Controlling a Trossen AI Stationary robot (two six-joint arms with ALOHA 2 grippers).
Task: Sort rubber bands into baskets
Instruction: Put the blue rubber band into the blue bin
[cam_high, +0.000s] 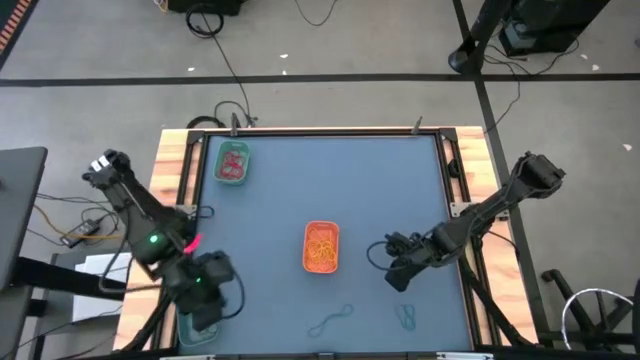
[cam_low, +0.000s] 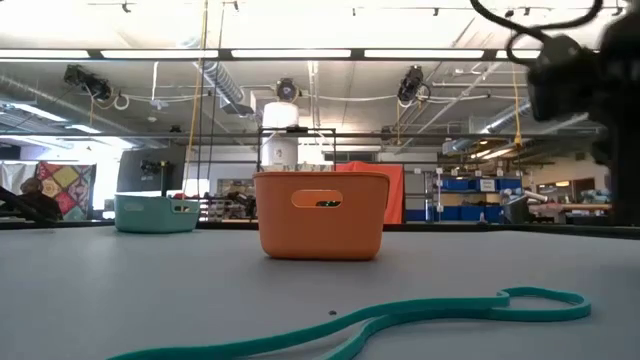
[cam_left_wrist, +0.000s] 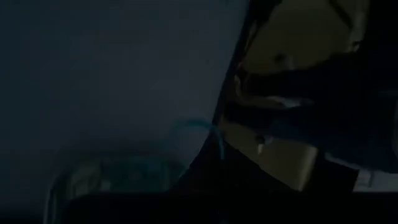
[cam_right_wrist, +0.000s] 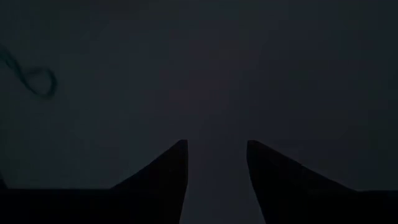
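Hovering my right gripper (cam_high: 392, 266) with fingers apart, left gripper (cam_high: 205, 300) pinched closed, I judge the thin teal rubber band (cam_high: 331, 321) lying on the dark table (cam_high: 380, 180) near the orange plastic basket (cam_high: 321, 247) limp, light; pinch one strand.

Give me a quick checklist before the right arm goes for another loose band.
1. Right claw open and empty: ok.
2. Loose teal bands within reach: ok, a twisted band and another band lie near the table's front edge.
3. Orange basket upright at mid-table: ok.
4. Green basket at the far left corner: ok, holds red bands.
5. Left claw shut over the teal basket: ok.
6. Left claw empty: cannot tell.
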